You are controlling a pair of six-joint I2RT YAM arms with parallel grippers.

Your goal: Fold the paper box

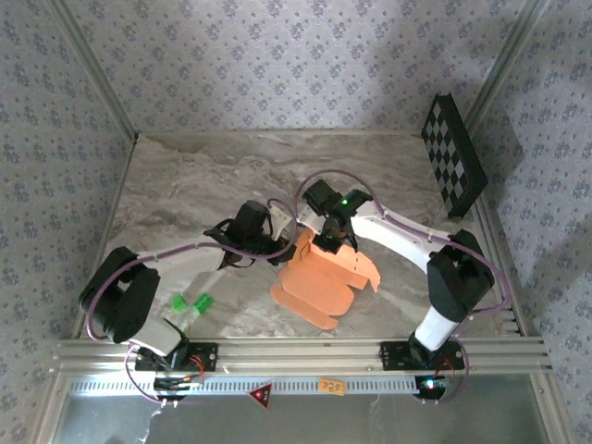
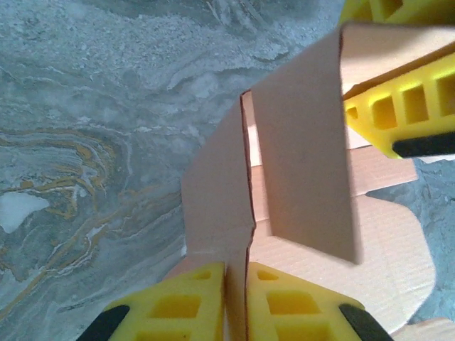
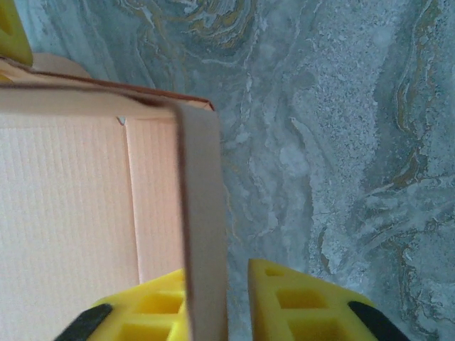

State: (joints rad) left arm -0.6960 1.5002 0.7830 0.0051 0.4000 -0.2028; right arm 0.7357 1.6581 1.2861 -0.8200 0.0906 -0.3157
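The salmon-orange paper box (image 1: 319,277) lies partly folded at the middle of the marble table, with rounded flaps spread toward the front. My left gripper (image 1: 283,248) meets it from the left. In the left wrist view its yellow fingers (image 2: 185,305) are shut on an upright wall of the paper box (image 2: 220,192). My right gripper (image 1: 335,239) stands at the box's back edge. In the right wrist view it straddles another raised wall (image 3: 202,213): the card rests against the left finger (image 3: 146,312), and a gap separates it from the right finger (image 3: 298,305).
Two small green pieces (image 1: 192,303) lie near the front left, by the left arm's base. A black-and-white checkerboard panel (image 1: 453,155) leans at the back right. Patterned walls enclose the table, and a metal rail (image 1: 296,351) runs along the front.
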